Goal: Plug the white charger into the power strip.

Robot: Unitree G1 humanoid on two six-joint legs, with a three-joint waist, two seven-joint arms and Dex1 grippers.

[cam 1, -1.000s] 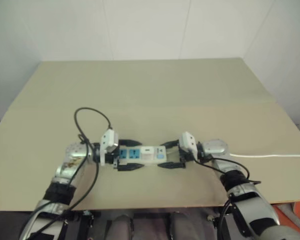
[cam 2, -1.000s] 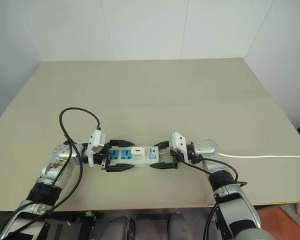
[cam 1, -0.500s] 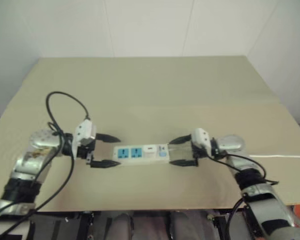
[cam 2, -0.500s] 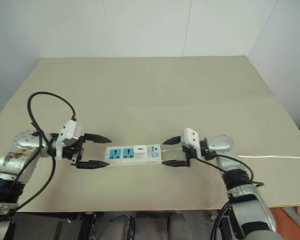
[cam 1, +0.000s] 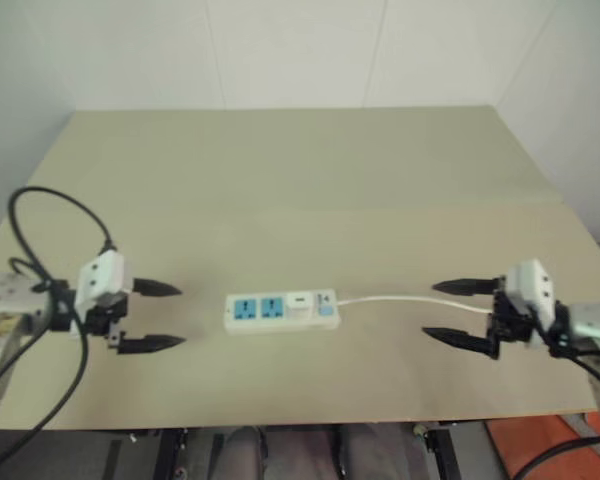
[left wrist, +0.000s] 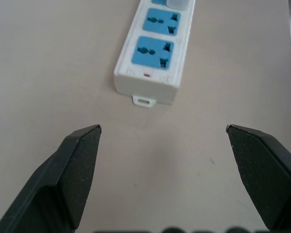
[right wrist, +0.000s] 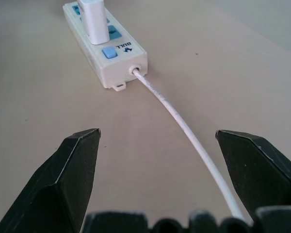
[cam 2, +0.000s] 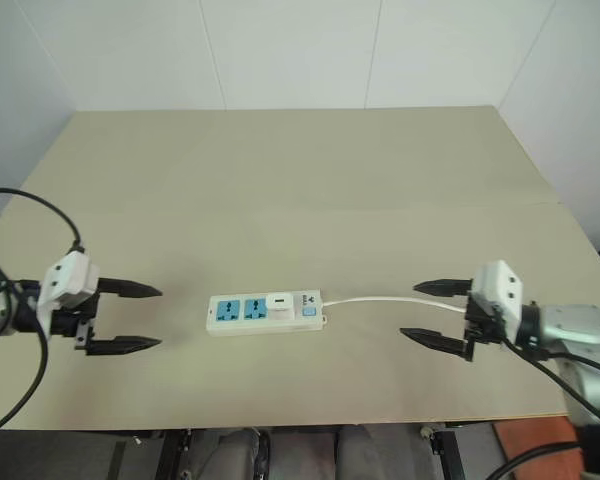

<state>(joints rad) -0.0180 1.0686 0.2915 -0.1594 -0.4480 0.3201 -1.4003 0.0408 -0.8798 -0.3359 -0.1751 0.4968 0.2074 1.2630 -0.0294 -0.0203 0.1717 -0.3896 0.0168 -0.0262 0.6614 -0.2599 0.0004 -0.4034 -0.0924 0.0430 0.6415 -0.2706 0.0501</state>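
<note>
Hovering at table's point(cam 2: 300, 170) left edge, left gripper point(cam 2: 130, 317) has jaws wide, empty. Power strip point(cam 2: 265, 311) lies well apart ahead of its tips, white charger point(cam 2: 278, 301) seated in 3rd socket. Cord point(cam 2: 380, 299) runs w/ slack between right gripper's point(cam 2: 435, 313) wide, empty jaws.

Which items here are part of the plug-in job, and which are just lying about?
Job items:
- small white boxy charger, seated upright in the socket next to the switch end
- long white power strip with blue sockets
- left gripper and right gripper, both open, clear of the strip

Lying about:
- thin white cord of the strip
- beige table
</note>
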